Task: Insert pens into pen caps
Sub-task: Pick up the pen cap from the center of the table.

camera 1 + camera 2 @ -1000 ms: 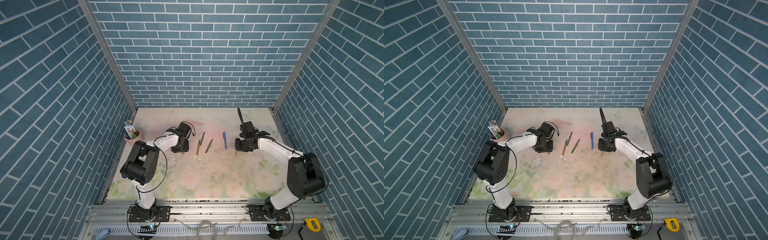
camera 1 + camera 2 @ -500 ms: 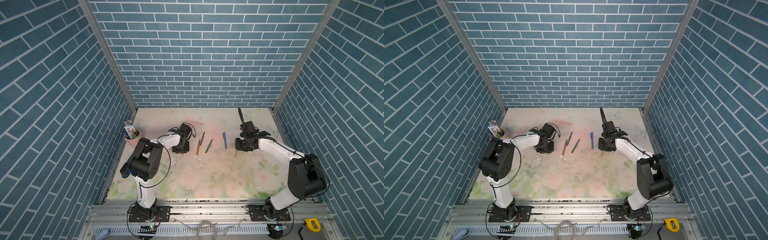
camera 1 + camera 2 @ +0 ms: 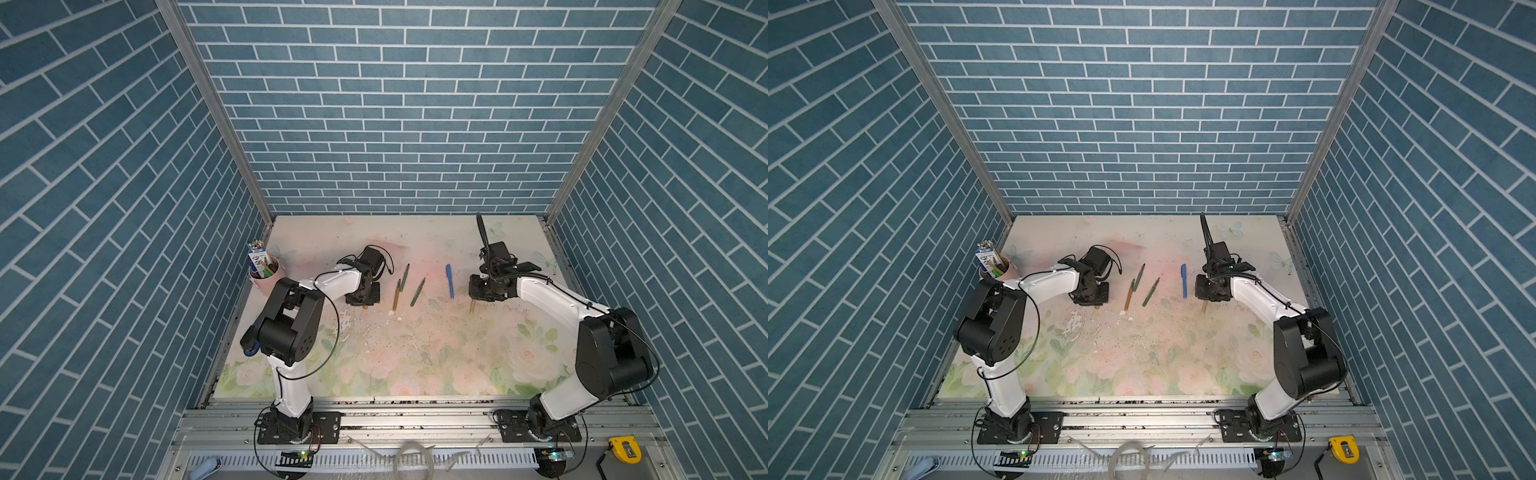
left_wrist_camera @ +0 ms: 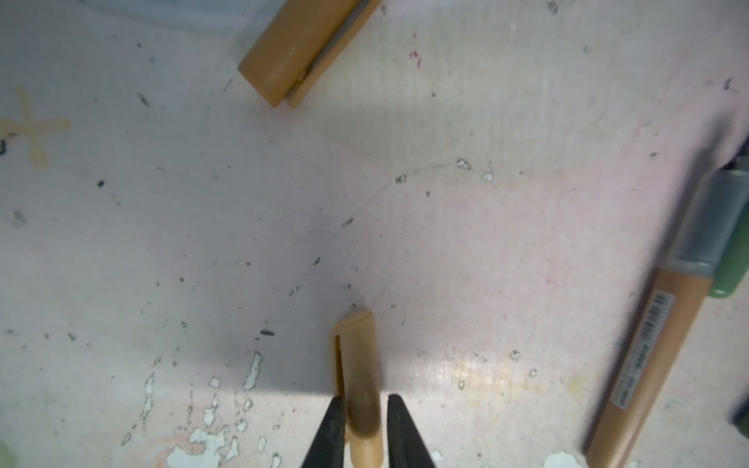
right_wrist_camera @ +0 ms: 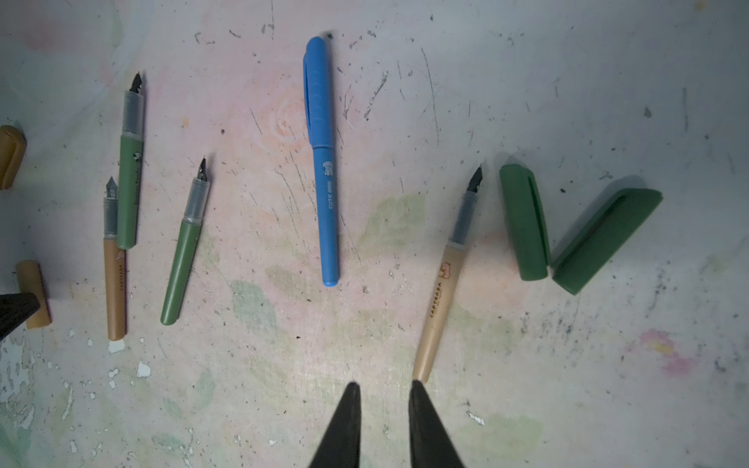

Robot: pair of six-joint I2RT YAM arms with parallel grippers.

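Capped blue pen [image 5: 322,162] on the floral table [image 3: 415,353], taken as reference. Toward the left arm from it lie two uncapped green pens [image 5: 129,178] [image 5: 184,259] and the first golden-brown pen [image 5: 114,283], uncapped and touching one green pen alongside. Farther that way, the left gripper [image 4: 364,399] has its fingers set narrow on either side of a golden-brown cap [image 4: 356,352]; whether they press it cannot be told. A second golden-brown cap [image 4: 292,52] lies apart from it. On the blue pen's other side, the right gripper [image 5: 383,385] is narrowly parted and empty, one fingertip at the rear end of the second golden-brown pen [image 5: 444,283], also uncapped. Two green caps [image 5: 523,223] [image 5: 604,239] meet in a V beside its nib.
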